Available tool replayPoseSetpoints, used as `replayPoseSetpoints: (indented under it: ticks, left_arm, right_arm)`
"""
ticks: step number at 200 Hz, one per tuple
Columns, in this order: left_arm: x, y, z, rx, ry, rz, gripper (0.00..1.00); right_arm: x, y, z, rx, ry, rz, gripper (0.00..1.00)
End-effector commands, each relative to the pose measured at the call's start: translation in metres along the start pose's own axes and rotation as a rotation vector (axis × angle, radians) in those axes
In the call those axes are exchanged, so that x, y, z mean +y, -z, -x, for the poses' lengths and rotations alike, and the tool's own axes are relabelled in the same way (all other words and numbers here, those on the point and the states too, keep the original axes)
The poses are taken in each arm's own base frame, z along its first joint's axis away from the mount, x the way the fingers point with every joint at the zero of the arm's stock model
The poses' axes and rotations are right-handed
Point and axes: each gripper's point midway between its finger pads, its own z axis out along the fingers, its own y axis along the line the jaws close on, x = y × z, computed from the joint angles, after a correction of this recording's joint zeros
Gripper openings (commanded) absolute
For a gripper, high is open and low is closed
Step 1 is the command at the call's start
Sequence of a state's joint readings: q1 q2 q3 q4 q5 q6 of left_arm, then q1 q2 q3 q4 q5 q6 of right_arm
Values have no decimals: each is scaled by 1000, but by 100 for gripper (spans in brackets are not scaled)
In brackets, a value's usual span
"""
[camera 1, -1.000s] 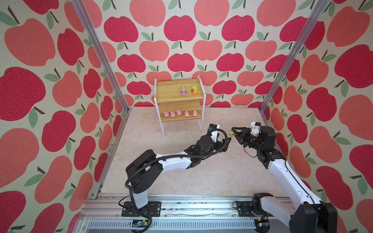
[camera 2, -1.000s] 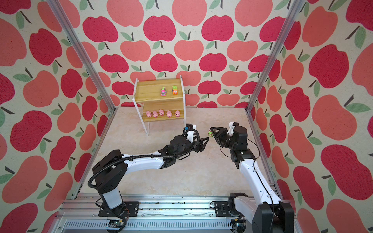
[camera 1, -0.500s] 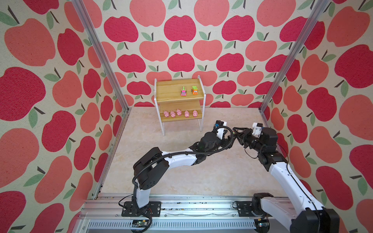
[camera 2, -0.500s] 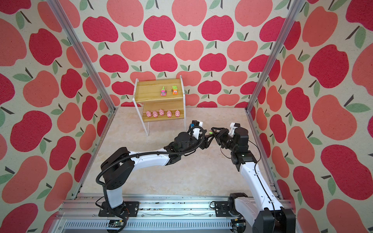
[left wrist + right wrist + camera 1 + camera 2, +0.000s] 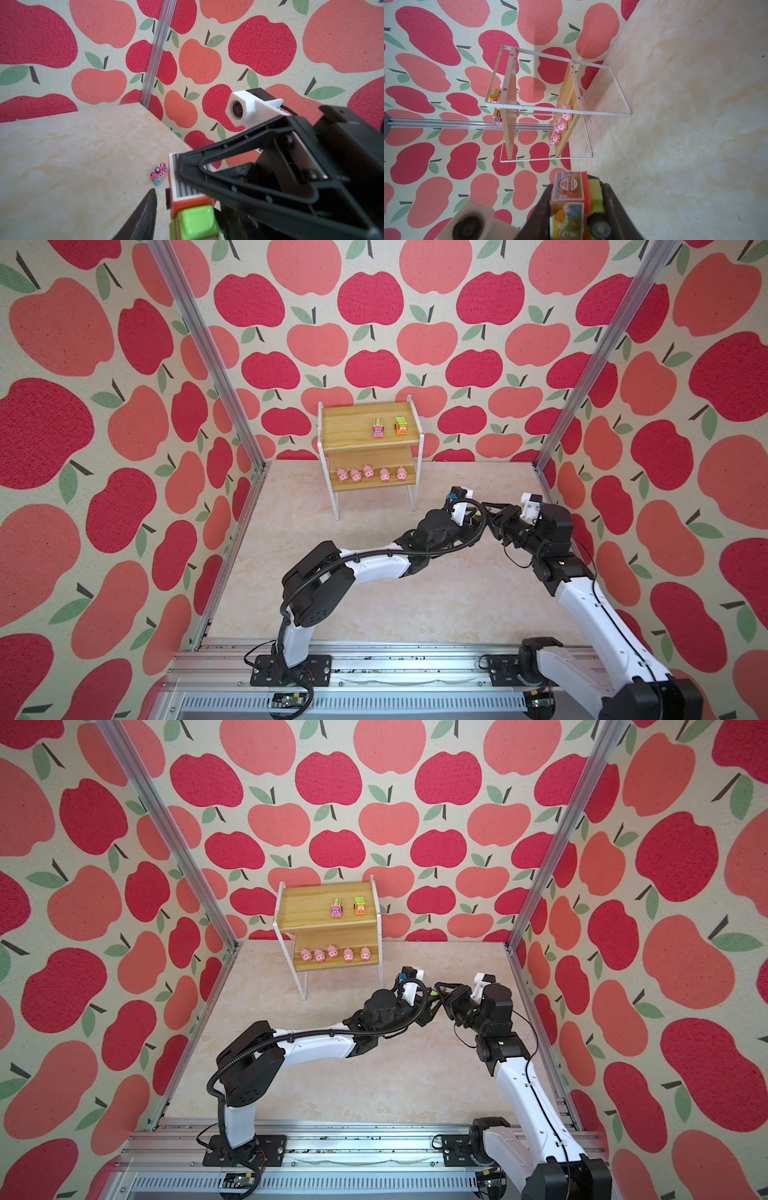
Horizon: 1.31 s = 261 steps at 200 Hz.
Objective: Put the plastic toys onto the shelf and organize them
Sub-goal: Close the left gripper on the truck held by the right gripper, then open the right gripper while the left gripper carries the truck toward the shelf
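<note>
1. A small two-level shelf (image 5: 345,432) (image 5: 303,908) of light wood boards and thin white metal legs stands just above the middle of both top views, against the apple-print wall (image 5: 374,302).
2. Five tiny pink plastic pigs (image 5: 369,472) sit in a row on its lower board.
3. Toward the right end of its top board, a tiny pink toy truck (image 5: 377,431) stands beside a tiny orange toy truck with a green back (image 5: 401,427), not touching.
4. Right of the middle in both top views, the left tool (image 5: 475,519) meets the right tool (image 5: 489,510) above the pale marbled tabletop (image 5: 374,605).
5. At the bottom middle of the left wrist view, one dark finger (image 5: 145,216) of the left tool stands just beside a toy truck with a bright green cab, a red middle and a striped white box (image 5: 193,220). A thin strip of tabletop shows between them. The other finger is hidden, so I cannot tell if this tool grips.
6. The right tool is clamped on that green-cab truck (image 5: 569,199). At the bottom middle of the right wrist view, dark fingers (image 5: 542,212) press both its sides.
7. Another tiny pink toy truck with a blue end (image 5: 159,175) lies on its side on the tabletop, low in the middle of the left wrist view, near the wall.
</note>
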<state>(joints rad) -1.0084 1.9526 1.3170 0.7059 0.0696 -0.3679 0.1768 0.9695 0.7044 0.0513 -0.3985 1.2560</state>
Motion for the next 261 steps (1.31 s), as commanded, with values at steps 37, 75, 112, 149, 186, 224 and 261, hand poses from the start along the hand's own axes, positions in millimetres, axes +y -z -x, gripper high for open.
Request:
replayPoseSetpoints:
  ticks: [37, 75, 112, 149, 186, 224, 261]
  left_arm:
    - [-7, -8, 7, -12, -42, -34, 37]
    - [-7, -5, 13, -20, -57, -23, 34]
    - [-4, 5, 28, -22, -64, -8, 34]
    - [8, 23, 46, -18, -68, 50, 33]
    - [25, 50, 62, 21, -75, 141, 33]
    - [45, 95, 109, 33, -113, 279, 33]
    - [73, 142, 174, 7, -157, 458, 34]
  right_arm:
    - [-2, 3, -4, -6, 13, -21, 31]
    - [-4, 3, -4, -6, 52, -39, 35]
    - [1, 3, -4, 4, 109, -34, 56]
    - [26, 3, 0, 8, 213, 11, 80]
    - [47, 5, 12, -8, 352, 6, 88]
    - [54, 6, 30, -55, 497, -52, 89]
    - [48, 2, 39, -65, 632, -128, 89]
